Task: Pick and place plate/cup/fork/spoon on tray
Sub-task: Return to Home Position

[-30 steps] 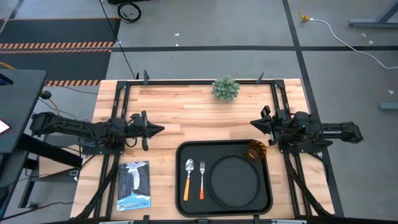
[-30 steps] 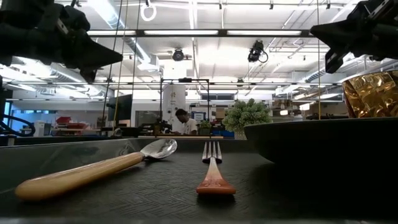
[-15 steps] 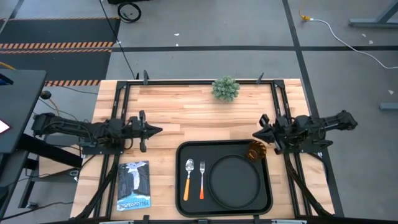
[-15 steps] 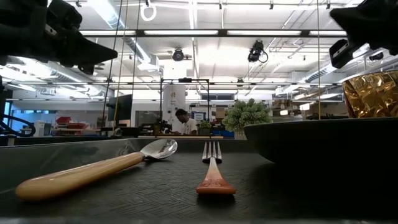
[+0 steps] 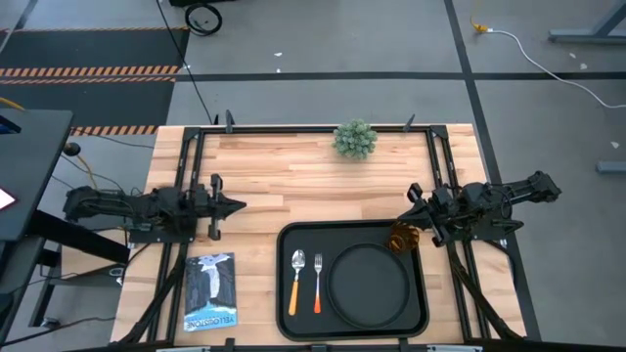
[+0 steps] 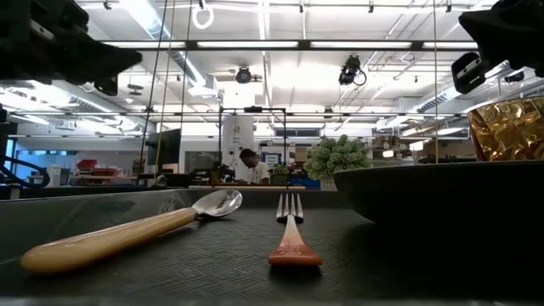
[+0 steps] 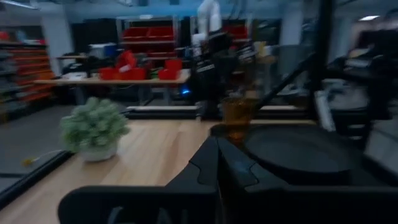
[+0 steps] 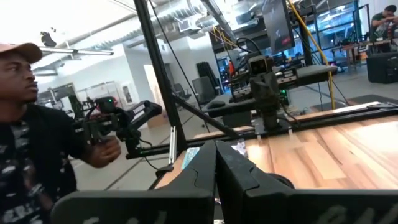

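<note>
High view, plate, cup, fork, spoon on tray, left gripper and right gripper jaws clenched, empty, above tabletop.

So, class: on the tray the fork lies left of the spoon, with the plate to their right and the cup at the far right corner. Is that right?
Not quite. The high view shows the spoon left of the fork on the tray; the plate and cup are as stated.

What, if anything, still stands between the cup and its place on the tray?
Nothing visible does. The cup already stands inside the tray, at its far right corner beside the plate. The right gripper hangs just beyond that corner, fingers shut and empty.
</note>
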`<action>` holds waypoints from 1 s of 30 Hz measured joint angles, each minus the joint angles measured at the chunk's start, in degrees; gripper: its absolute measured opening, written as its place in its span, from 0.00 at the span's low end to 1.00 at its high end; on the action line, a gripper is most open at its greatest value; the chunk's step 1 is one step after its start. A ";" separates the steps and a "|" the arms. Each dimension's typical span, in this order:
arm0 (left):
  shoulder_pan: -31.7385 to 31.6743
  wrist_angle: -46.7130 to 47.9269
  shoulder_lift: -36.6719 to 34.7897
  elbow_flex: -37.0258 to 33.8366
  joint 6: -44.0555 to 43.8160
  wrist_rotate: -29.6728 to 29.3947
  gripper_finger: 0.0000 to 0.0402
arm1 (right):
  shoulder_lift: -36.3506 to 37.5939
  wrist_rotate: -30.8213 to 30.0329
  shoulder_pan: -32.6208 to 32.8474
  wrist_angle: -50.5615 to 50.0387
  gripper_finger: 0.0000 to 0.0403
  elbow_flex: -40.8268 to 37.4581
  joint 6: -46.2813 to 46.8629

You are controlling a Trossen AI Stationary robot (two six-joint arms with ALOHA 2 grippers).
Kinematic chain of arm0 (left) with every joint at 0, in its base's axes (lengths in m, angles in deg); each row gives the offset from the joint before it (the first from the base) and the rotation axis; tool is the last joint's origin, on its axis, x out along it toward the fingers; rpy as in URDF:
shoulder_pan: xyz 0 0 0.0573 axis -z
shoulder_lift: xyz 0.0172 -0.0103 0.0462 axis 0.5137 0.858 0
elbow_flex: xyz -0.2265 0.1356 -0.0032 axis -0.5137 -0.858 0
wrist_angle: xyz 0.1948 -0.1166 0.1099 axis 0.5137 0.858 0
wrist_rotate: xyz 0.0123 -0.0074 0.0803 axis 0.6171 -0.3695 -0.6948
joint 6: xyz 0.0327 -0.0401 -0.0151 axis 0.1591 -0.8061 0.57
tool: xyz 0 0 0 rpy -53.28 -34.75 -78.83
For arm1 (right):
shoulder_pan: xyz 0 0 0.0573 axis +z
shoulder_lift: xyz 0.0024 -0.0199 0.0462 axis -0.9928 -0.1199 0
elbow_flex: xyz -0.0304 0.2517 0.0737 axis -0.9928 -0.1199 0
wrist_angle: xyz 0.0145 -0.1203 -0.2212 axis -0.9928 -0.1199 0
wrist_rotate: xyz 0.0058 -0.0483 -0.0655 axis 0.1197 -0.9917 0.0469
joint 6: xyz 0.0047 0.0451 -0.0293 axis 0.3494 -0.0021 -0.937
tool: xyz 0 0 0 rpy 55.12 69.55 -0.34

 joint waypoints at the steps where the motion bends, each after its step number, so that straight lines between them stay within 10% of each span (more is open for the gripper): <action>1: 0.34 1.12 -1.55 0.00 -0.49 0.67 0.01 | 0.00 -0.01 0.00 0.02 0.03 0.00 0.02; 30: 1.18 9.14 -4.20 -0.04 -3.92 0.82 0.09 | 0.00 0.02 0.00 0.15 0.04 0.00 -0.11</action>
